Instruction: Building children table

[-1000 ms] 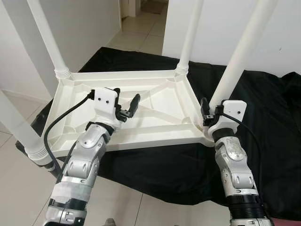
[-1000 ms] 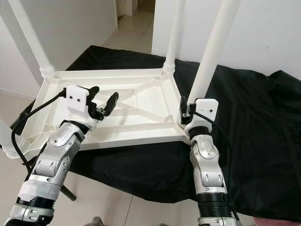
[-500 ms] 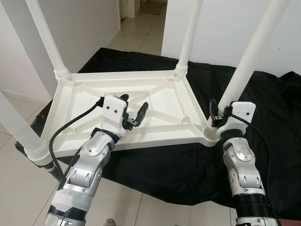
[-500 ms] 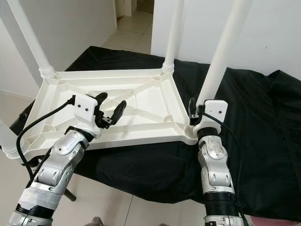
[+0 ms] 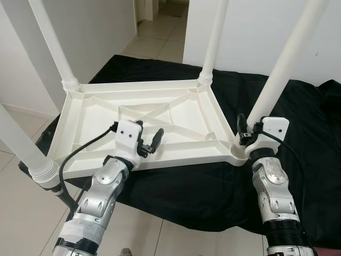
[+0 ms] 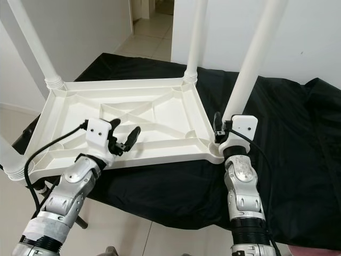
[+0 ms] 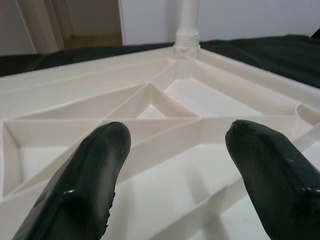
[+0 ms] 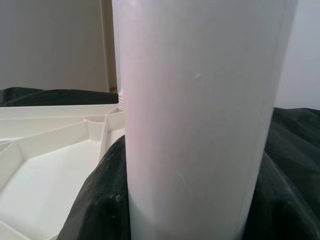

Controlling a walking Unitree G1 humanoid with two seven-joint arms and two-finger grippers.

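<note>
A white plastic children's table lies upside down on a black cloth, its ribbed underside facing up. All of its white legs stand up from the corners. My right gripper is shut on the near right leg just above its socket. In the right wrist view that leg sits between my black fingers. My left gripper hovers open and empty over the ribs by the near rim, with the ribs showing between its fingertips.
The far left leg, far right leg and near left leg rise around the work area. The cloth-covered surface ends at a near edge above tiled floor. White walls stand behind, with a doorway beyond.
My left gripper has drawn back from the middle of the underside toward the near rim and dropped lower. The right gripper, with the near right leg, has shifted slightly to the right.
</note>
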